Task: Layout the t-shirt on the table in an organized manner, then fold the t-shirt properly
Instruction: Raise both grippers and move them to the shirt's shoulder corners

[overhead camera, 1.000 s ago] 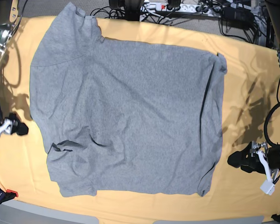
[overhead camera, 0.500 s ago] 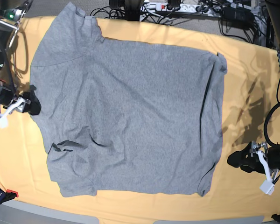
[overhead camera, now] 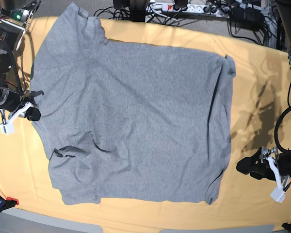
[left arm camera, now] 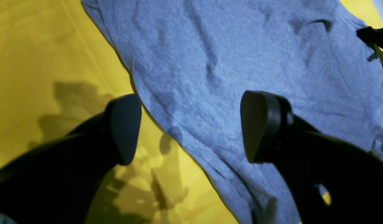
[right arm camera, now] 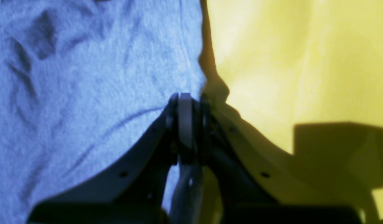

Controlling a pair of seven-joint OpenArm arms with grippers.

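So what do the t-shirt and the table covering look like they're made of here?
The t-shirt: looks like soft heathered grey knit, probably cotton jersey; matte, speckled, with a fuzzy surface and loose wrinkles in the wrist views. The table: covered in matte pale yellow-orange cloth with faint creases; its weave can't be told.

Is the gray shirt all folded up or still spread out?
Spread out. The t-shirt lies open and flat on the table, a bit wrinkled, with no fold made yet.
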